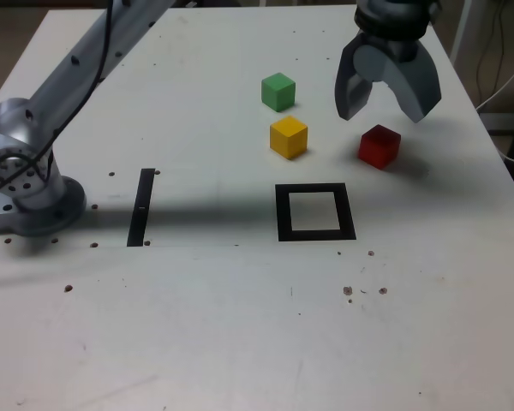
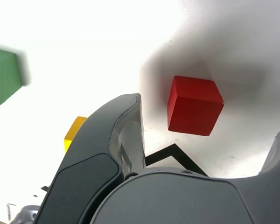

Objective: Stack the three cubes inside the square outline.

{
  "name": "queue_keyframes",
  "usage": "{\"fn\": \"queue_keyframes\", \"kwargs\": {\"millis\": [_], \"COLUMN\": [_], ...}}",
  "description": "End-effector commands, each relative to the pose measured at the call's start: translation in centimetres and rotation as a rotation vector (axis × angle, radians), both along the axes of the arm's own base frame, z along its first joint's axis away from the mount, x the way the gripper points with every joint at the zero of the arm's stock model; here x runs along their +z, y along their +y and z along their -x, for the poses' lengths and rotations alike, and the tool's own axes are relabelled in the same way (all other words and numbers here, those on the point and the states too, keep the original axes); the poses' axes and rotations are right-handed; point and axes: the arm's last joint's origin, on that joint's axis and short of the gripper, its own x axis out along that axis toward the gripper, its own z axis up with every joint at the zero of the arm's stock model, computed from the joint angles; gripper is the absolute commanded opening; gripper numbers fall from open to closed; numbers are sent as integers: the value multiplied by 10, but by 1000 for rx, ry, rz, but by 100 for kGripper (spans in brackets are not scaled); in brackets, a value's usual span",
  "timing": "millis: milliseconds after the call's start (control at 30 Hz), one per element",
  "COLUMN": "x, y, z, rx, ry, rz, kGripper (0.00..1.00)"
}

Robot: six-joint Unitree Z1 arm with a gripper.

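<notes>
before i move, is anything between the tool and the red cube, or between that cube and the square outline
Nothing visible stands between the open tool and the red cube, or between that cube and the square outline.

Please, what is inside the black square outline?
Inside the square outline only its white centre shows, with no cube on it. The exterior view shows that centre whole; nothing covers it.

So in the exterior view all three cubes sit on the table [image 1: 197, 317], behind the square [image 1: 283, 214]. The far cube [image 1: 278, 92] is just behind the middle cube [image 1: 289, 137], and the right cube [image 1: 379, 146] is off to their right. The strip [image 1: 141, 207] lies left of the square, with the arm's base [image 1: 47, 205] further left.
</notes>
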Motion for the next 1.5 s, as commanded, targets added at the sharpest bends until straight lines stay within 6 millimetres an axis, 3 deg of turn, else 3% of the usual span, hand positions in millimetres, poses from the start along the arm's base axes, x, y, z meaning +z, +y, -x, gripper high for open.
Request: {"fn": "queue_keyframes", "kwargs": {"millis": [0, 300, 900, 1100, 1367, 1467], "x": [2, -4, -43, -48, -47, -46], "y": [-1, -8, -20, -20, -20, -22], "z": [2, -2, -18, -20, -20, -19], "rx": [-10, -35, -48, -31, -19, -23], "ry": [11, 26, 89, 101, 104, 105], "rz": [-6, -47, -48, -61, -99, -103], "kGripper": [99, 99, 93, 78, 40, 37]}}
